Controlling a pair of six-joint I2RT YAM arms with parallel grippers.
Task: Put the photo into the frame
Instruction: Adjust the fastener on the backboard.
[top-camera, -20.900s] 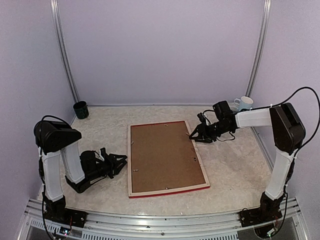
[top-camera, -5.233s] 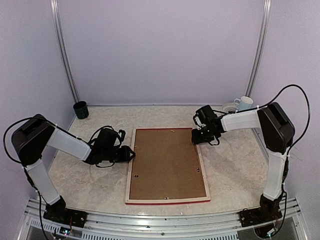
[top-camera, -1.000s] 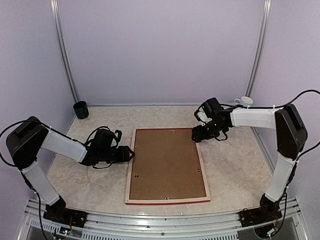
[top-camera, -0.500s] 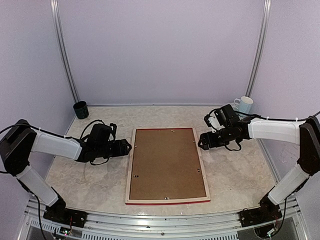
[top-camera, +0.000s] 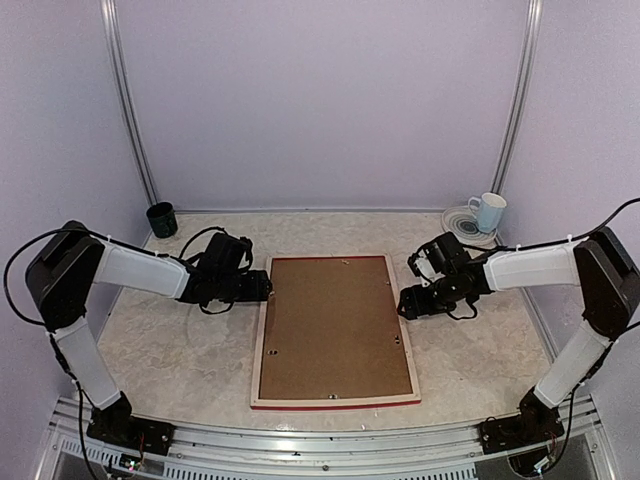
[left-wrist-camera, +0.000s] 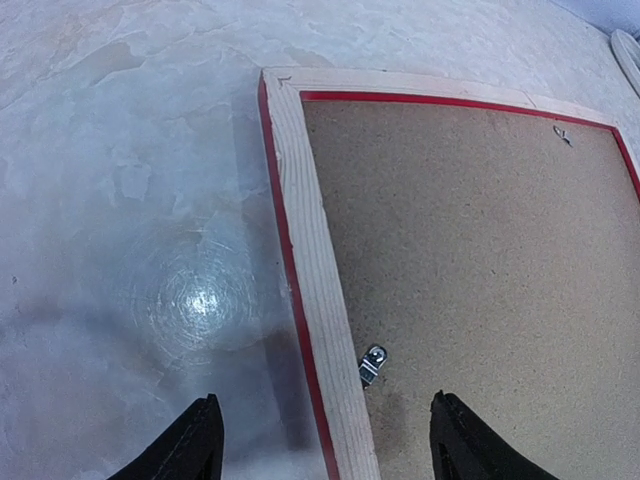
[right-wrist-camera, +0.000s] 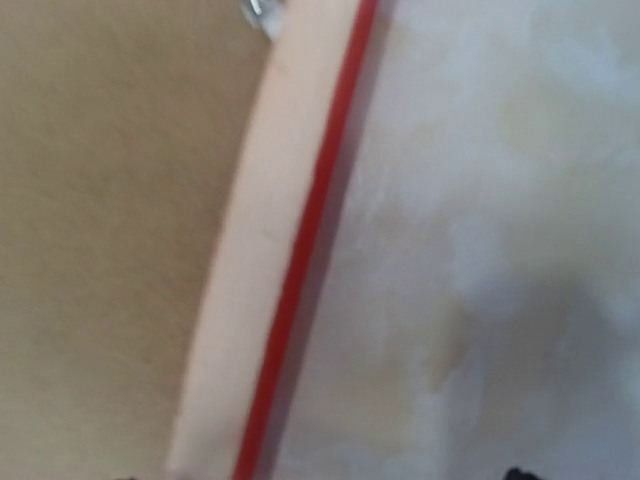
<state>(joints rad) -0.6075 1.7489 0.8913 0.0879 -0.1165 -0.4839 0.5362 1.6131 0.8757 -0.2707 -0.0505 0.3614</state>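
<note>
Looking down from the top camera: we are finding the frame (top-camera: 257, 350) lying face down mid-counter (top-camera: 190, 350), pale wood back up, with the brown backing board (top-camera: 335, 325) seated in it. The photo is not showing in any view.
Claws from above: the left claw (top-camera: 262, 288) is hovering at the frame's left rail and the right claw (top-camera: 408, 302) just beside its right rail. Both are released, grasping nothing.
Risk from above: we are judging that a sideways push could send the frame sliding on the smooth counter.
Bystanders: a dark cup (top-camera: 161, 218) and a white mug (top-camera: 490, 211) are standing well apart at the far corners, blocking nothing.
Left wrist: the fingers (left-wrist-camera: 195, 445) are straddling the rail near a small metal clip (left-wrist-camera: 372, 364); we are fearing a tip could skid off it.
Right wrist: blurred, so we are seeing only rail, board and counter. While seated, the board is barring the photo's way in.
</note>
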